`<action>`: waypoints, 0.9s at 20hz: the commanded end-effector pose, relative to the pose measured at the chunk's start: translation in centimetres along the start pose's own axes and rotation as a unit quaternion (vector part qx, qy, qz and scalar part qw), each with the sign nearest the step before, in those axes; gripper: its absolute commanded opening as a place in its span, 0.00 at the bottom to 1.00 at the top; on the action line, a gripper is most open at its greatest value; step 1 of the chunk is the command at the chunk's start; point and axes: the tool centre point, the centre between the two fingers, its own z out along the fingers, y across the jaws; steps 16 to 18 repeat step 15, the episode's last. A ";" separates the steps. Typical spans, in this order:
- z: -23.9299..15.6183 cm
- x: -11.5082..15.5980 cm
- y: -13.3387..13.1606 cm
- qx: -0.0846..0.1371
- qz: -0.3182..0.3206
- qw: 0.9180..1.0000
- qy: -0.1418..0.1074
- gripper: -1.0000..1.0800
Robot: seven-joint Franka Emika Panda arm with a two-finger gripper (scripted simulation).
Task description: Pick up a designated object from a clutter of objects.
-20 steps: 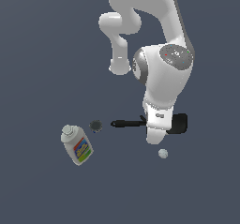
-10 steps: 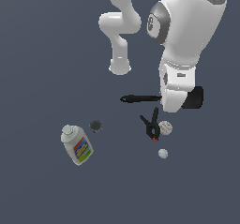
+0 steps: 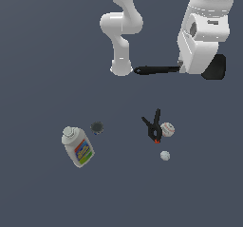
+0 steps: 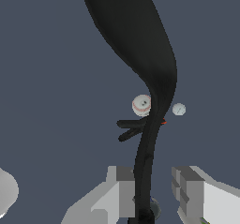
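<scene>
The black spatula [image 3: 159,70] is hanging level, high above the floor, its long axis running across the exterior view with the blade toward that view's right. The gripper [image 4: 157,190] is gripping the handle between its fingers, jaws about half open. Below are lying the clamp [image 3: 154,126], baseball [image 3: 167,129], small white ball [image 3: 164,156], cap [image 3: 97,127] and bottle [image 3: 78,146].

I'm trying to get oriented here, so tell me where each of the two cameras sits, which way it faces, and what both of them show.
Exterior view: off the arm and raised, looking down on the floor and clutter; the white arm and the tool show, holding the spatula aloft.
Wrist view: on the wrist, looking past the tool's fingers along the spatula to the floor below.
Shared: spatula, clamp, baseball, tiny white ball. The white bottle shows clearly only in the exterior view.
</scene>
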 end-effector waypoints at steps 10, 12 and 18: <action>-6.5 2.4 -4.1 0.000 0.001 1.000 0.001 0.00; -7.0 2.5 -4.3 0.000 0.001 1.000 0.001 0.00; -7.2 2.6 -4.5 0.000 0.001 1.000 0.002 0.00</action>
